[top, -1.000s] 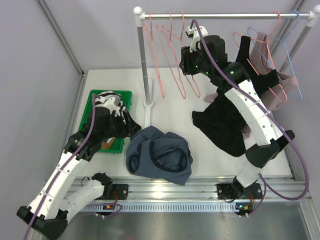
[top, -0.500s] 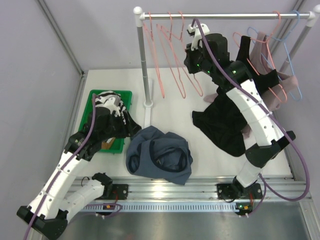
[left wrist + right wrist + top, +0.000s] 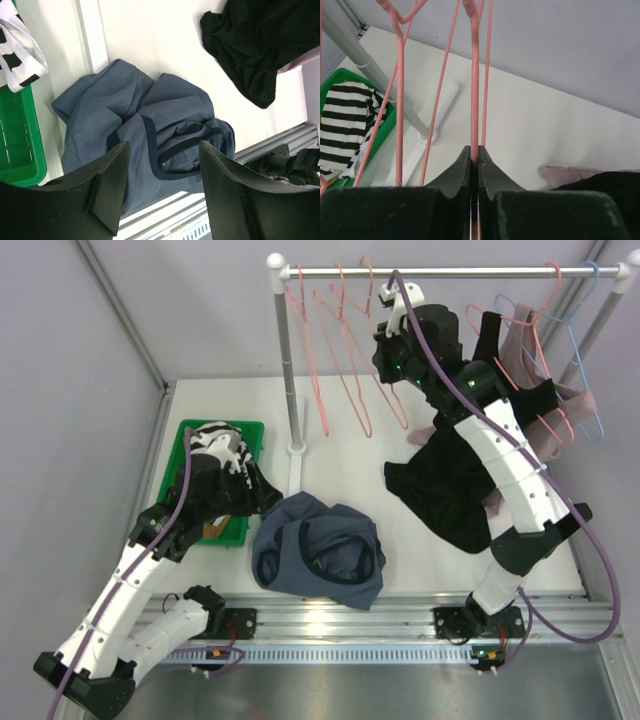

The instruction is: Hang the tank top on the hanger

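The slate-blue tank top (image 3: 320,555) lies crumpled on the white table near the front edge; it also shows in the left wrist view (image 3: 145,130). My left gripper (image 3: 268,500) hovers over its left side, open and empty, and in its own view (image 3: 162,150) the jaws frame the dark-edged folds. My right gripper (image 3: 385,320) is raised just under the rail, shut on a wire of a salmon-pink hanger (image 3: 395,405). In the right wrist view (image 3: 474,149) the jaws pinch the pink hanger wire (image 3: 474,75), which runs straight up.
A metal rail (image 3: 450,272) on a white post (image 3: 285,360) carries several more pink hangers (image 3: 320,350). A black tank top (image 3: 440,490), a mauve top (image 3: 555,430) and a light-blue hanger (image 3: 590,390) are at the right. A green bin (image 3: 190,440) holds striped cloth (image 3: 220,445).
My right gripper has moved slightly up and right toward the rail, and closed on the pink hanger. The left arm and the tank top have not moved.
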Robot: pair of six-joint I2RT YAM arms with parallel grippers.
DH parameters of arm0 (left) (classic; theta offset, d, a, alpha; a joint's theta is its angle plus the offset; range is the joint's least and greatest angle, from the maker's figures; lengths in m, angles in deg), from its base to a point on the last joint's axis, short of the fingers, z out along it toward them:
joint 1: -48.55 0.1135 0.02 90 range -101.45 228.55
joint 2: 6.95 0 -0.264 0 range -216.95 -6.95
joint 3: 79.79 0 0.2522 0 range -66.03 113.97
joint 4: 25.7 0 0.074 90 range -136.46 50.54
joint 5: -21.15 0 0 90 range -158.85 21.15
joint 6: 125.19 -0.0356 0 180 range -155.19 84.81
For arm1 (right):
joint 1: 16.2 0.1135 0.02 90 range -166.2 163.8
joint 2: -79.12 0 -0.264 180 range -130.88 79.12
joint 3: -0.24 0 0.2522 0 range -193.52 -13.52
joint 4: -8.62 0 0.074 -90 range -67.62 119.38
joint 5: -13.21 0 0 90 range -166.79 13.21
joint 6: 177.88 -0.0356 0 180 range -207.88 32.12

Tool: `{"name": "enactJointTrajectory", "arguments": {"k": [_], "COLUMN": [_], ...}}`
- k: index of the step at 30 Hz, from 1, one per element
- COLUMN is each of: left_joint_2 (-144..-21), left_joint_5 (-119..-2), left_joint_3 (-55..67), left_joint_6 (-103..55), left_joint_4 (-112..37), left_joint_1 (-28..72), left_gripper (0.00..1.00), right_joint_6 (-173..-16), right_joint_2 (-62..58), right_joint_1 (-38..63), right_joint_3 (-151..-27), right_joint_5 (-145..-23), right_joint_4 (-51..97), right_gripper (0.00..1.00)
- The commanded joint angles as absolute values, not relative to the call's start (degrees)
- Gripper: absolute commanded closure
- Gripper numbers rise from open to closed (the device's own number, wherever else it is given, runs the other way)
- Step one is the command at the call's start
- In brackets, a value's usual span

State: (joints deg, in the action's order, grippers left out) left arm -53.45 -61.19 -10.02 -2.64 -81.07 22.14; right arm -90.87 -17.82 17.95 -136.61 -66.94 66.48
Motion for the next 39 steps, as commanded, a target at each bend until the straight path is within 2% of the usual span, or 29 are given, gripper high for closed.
{"name": "enactJointTrajectory", "arguments": {"k": [1, 21, 27, 31, 39], "left_joint_2": [-52.57, -53.70, -56.25, -57.92, -62.58], "left_joint_5": [-61.03, -59.71, -59.80, -62.16, -82.28], "left_joint_3": [-10.04, -11.36, -13.29, -14.88, -14.09], "left_joint_6": [-3.55, -3.81, -1.97, -0.66, 3.82], "left_joint_4": [-80.24, -79.54, -78.76, -78.05, -79.36], "left_joint_1": [22.01, 21.92, 21.83, 20.70, 6.47], "left_gripper": [0.38, 0.34, 0.36, 0.40, 0.42], "right_joint_6": [-90.17, -92.19, -95.53, -100.44, -107.30], "right_joint_2": [-14.66, -3.68, 7.04, 19.23, 35.52], "right_joint_1": [17.72, 17.64, 17.72, 17.64, 19.12], "right_joint_3": [-137.98, -126.12, -114.00, -100.67, -81.31], "right_joint_5": [-64.66, -64.05, -62.73, -65.79, -79.68], "right_joint_4": [62.02, 58.59, 59.12, 60.61, 67.02], "right_gripper": [1.00, 1.00, 1.00, 1.00, 1.00]}}
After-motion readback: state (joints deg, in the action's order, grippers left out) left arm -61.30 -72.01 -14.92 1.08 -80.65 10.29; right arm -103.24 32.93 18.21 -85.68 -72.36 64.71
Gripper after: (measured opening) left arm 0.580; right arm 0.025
